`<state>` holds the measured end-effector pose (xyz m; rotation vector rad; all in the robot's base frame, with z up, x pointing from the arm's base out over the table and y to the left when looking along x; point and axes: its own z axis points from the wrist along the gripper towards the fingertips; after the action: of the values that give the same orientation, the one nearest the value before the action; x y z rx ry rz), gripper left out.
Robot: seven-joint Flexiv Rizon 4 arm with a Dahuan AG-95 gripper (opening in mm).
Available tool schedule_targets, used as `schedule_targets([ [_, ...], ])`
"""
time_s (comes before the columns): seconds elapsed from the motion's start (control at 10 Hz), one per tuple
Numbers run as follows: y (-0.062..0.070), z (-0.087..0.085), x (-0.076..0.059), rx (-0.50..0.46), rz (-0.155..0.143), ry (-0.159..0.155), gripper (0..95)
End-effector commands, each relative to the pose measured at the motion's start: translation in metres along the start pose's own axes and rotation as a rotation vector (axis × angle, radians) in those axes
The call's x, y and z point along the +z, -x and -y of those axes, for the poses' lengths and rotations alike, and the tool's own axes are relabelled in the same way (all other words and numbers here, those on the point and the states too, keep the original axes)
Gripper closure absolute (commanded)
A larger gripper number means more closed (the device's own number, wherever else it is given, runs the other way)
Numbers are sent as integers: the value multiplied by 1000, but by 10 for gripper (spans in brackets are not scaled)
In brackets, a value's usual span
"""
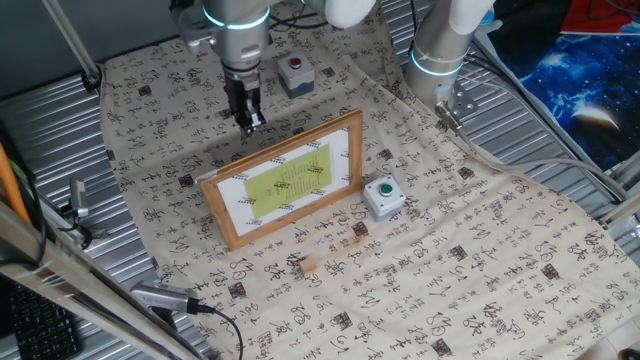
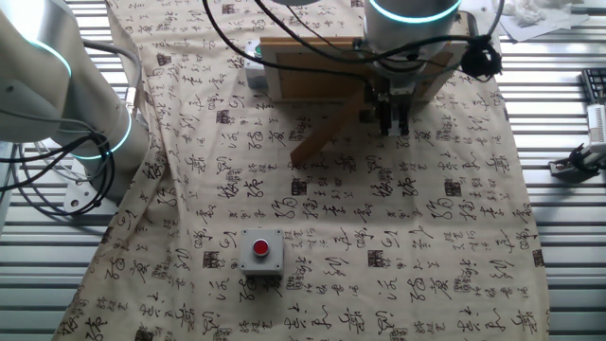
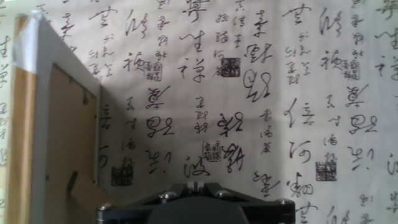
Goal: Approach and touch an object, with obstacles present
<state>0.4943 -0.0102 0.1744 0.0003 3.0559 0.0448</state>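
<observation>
The tiny light-tan wooden cube (image 1: 306, 266) lies on the printed cloth in front of the picture frame, toward the near side. The large light-wood picture frame (image 1: 290, 180) stands upright with its yellow-green sheet facing the cube. Its back and prop leg show in the other fixed view (image 2: 322, 71) and at the left of the hand view (image 3: 50, 124). My gripper (image 1: 248, 122) hangs well above the cloth behind the frame, on the far side from the cube, fingers together and empty. It also shows in the other fixed view (image 2: 393, 118) and the hand view (image 3: 195, 185). The cube is hidden in both those views.
A grey box with a green button (image 1: 383, 197) sits just right of the frame. A grey box with a red button (image 1: 296, 72) sits behind the gripper, also in the other fixed view (image 2: 260, 251). A second robot arm base (image 1: 440, 50) stands at the back right.
</observation>
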Motion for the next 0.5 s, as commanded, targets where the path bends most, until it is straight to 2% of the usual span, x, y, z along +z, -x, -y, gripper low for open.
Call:
schedule_targets([
  [0.1, -11, 19, -2, -8, -2, 3, 950],
  [0.3, -24, 38, 1, -26, -7, 3, 950],
  [0.5, -42, 61, 11, -52, -4, 2, 950],
])
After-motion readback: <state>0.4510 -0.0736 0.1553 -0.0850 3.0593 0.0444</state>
